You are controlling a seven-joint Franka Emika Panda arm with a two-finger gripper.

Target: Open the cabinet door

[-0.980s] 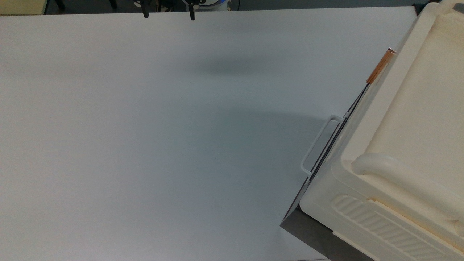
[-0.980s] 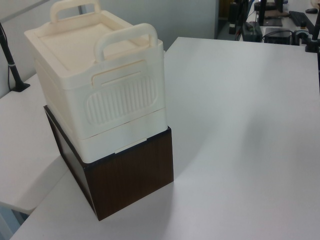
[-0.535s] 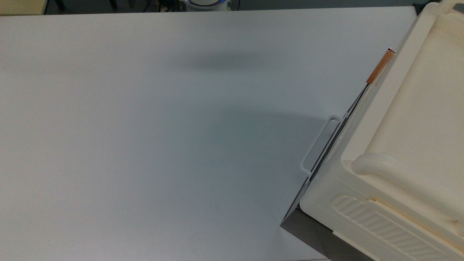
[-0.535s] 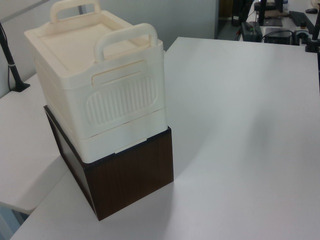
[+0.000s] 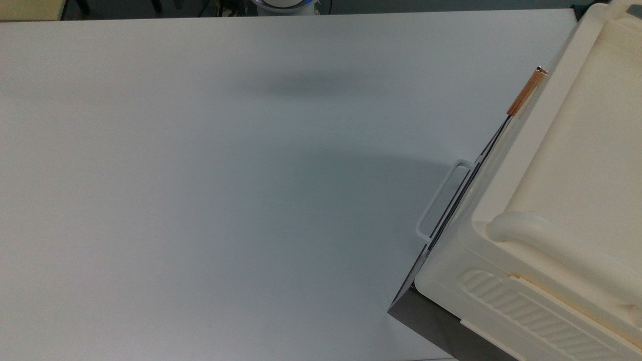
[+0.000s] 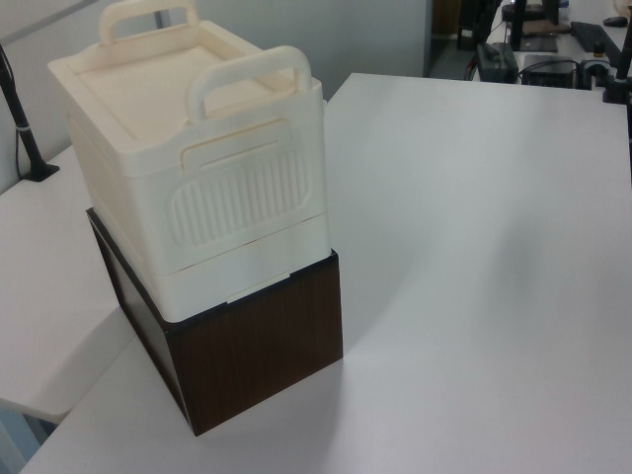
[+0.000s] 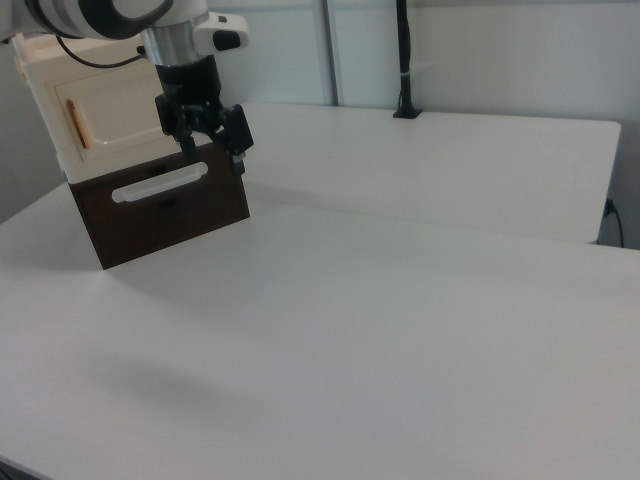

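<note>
The cream-white cabinet door (image 7: 115, 112) faces the right view on the upper cream box, lying flush with it, with a copper-orange bar handle (image 7: 78, 122) along its left edge. From above, that handle (image 5: 524, 93) shows as a short orange strip on the cream box's (image 5: 572, 165) front. My gripper (image 7: 213, 160) hangs in the air in the right view, to the right of the door and above the table, pointing down. Its black fingers (image 7: 240, 160) stand apart with nothing between them. It touches neither the door nor the handle.
Under the cream box sits a dark wood box (image 6: 257, 346) whose dark panel carries a white loop handle (image 7: 160, 183), also seen from above (image 5: 444, 200). The white table (image 5: 200, 200) spreads wide in front. A black pole (image 7: 404, 60) stands on the neighbouring table.
One second ago two black fingertips showed at the top view's upper edge; they have since left that view. The cabinet and its door have not moved.
</note>
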